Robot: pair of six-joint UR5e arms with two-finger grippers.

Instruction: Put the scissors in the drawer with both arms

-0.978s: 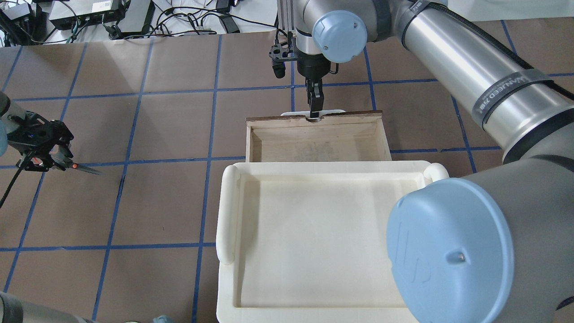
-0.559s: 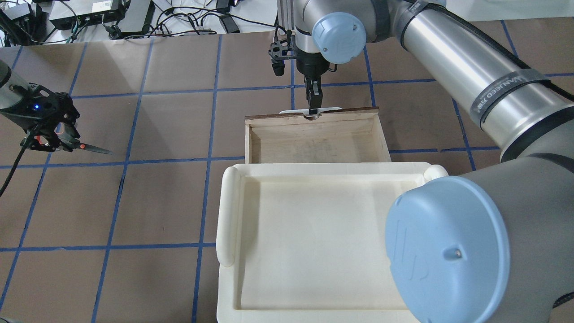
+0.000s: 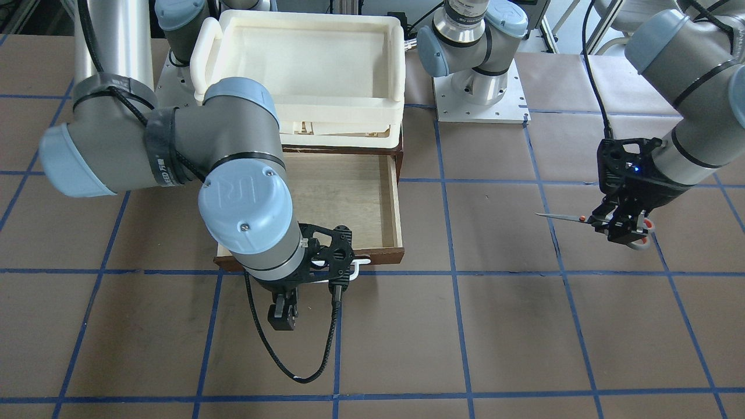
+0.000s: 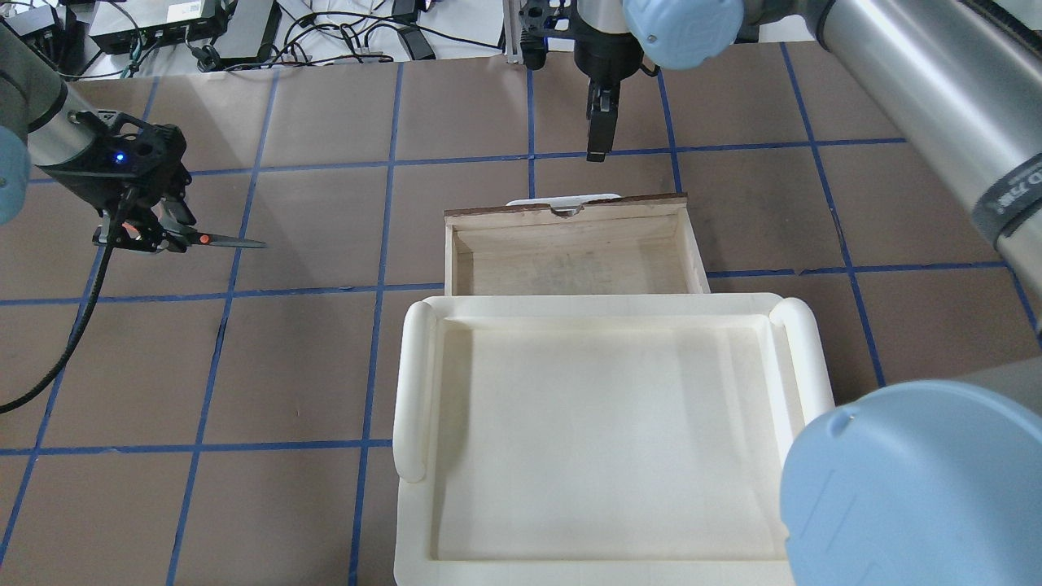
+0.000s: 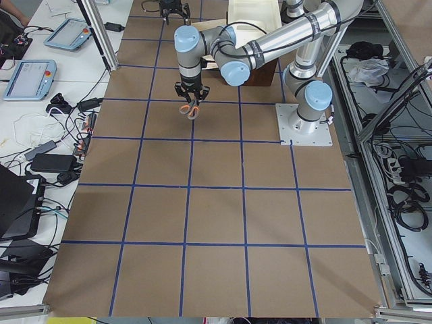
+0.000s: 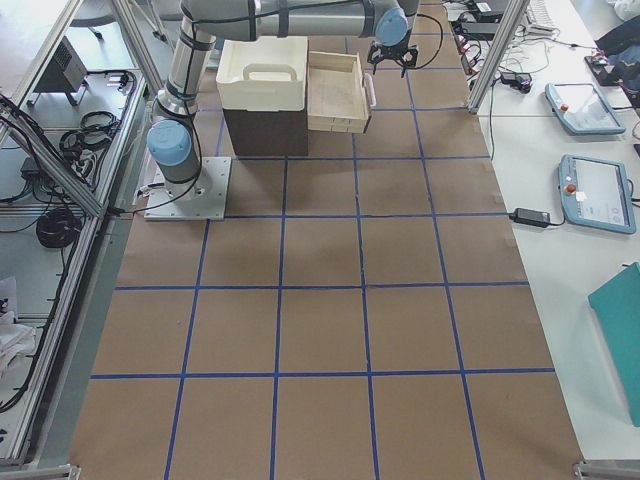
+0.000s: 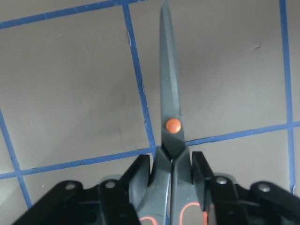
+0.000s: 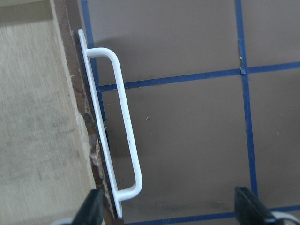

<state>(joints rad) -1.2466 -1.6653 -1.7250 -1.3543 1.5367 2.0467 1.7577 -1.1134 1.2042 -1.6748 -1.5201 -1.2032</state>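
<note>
My left gripper [image 4: 151,232] is shut on the handles of the scissors [image 4: 213,240] and holds them above the table, well left of the drawer, with the blades pointing towards it. The wrist view shows the steel blades and orange pivot dot of the scissors [image 7: 171,108] between the fingers [image 7: 140,171]. The drawer [image 4: 570,256] is open and its pale interior is empty. Its white handle [image 8: 123,112] is free. My right gripper [image 4: 598,134] is open and empty, raised beyond the drawer front; in the front-facing view it [image 3: 282,311] hangs in front of the handle.
A cream-white plastic tray [image 4: 411,382] sits on top of the dark cabinet, just behind the open drawer and nearer the robot. Brown table with blue grid lines [image 4: 309,358] lies between the scissors and the drawer. Cables and boxes lie past the far edge [image 4: 163,24].
My right gripper has let go of the drawer handle and drawn away beyond the drawer front. My left gripper has carried the scissors farther from the robot and a little towards the drawer.
</note>
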